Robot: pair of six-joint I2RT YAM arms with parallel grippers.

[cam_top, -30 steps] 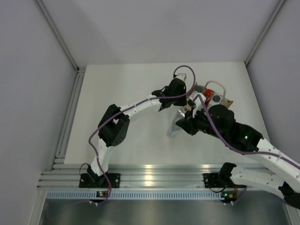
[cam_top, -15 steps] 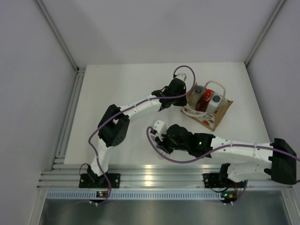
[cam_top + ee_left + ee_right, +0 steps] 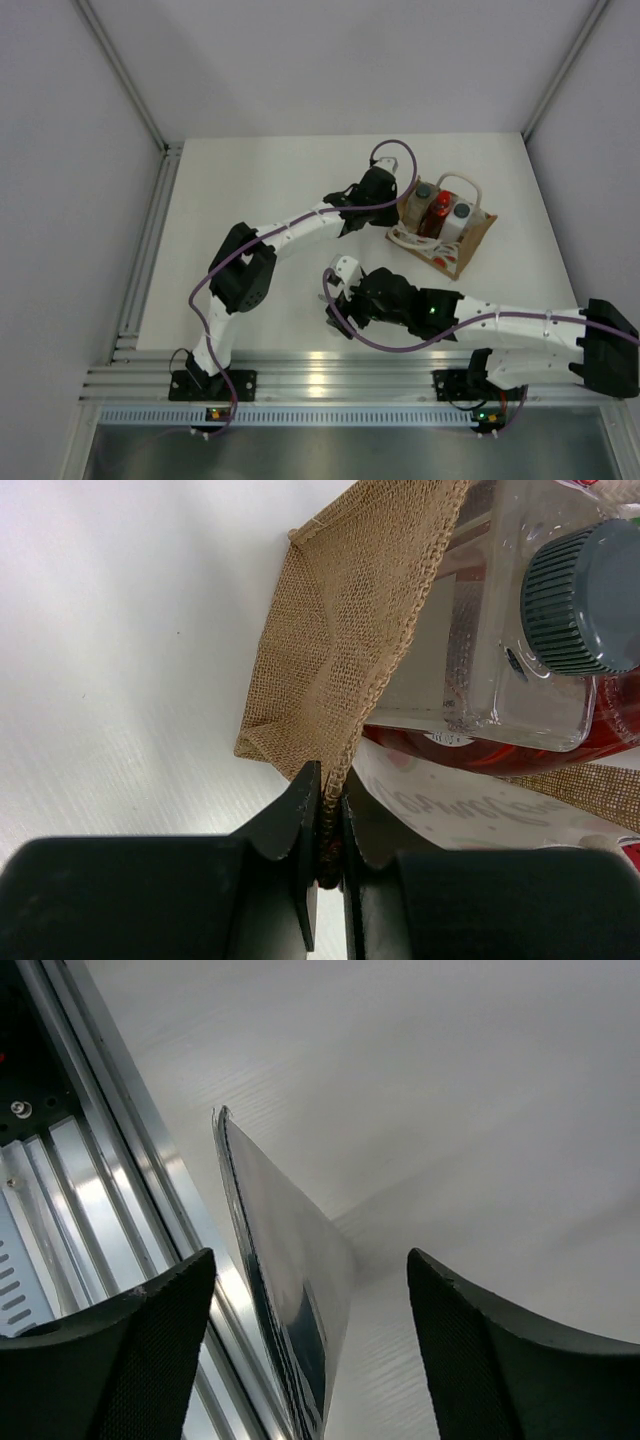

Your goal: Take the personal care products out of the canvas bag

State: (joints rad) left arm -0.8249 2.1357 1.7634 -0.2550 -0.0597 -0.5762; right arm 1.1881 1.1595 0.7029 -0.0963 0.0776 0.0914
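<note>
The canvas bag stands at the back right of the table. It holds a clear bottle with a grey cap, a red bottle and a white bottle with a dark cap. My left gripper is shut on the bag's woven rim, right beside the clear bottle and the red bottle. My right gripper hangs low near the table's front edge. In the right wrist view its jaws are open around the grey pouch, which stands on edge on the table, touching neither pad.
A ribbed aluminium rail runs along the table's front edge, just beside the pouch and the right fingers. Grey enclosure walls stand to the left, right and back. The left arm stretches diagonally across the table's middle.
The right arm has swung from beside the bag to the table's front with the pouch, then its jaws opened off it. The left gripper has held still on the bag.
</note>
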